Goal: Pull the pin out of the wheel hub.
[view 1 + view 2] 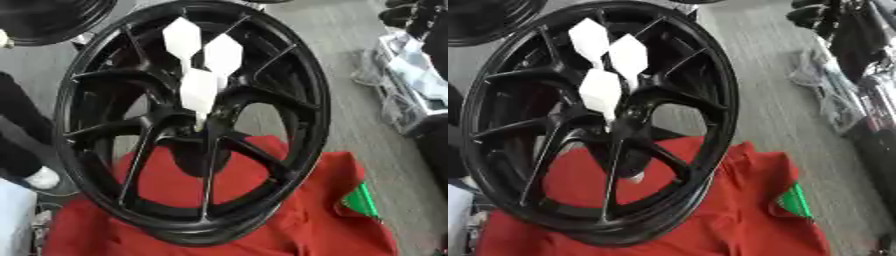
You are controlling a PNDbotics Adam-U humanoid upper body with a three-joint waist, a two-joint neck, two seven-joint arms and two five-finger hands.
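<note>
Three white hexagonal heads cluster over the hub of the black wheel, which leans tilted on the red cloth. The lowest pin's shaft runs down toward six o'clock into the hub centre. Neither of your hands shows, so I cannot tell the fingers' state or which arm is nearer.

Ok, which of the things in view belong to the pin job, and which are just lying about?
Belongs to the job:
- black wheel, standing tilted
- three white hexagon-headed pins stuck into its hub
- red cloth the wheel rests on

Lying about:
- second black wheel, upper left
- green thing at the cloth's right edge
- clutter on the floor, right

Neither robot hand shows.
</note>
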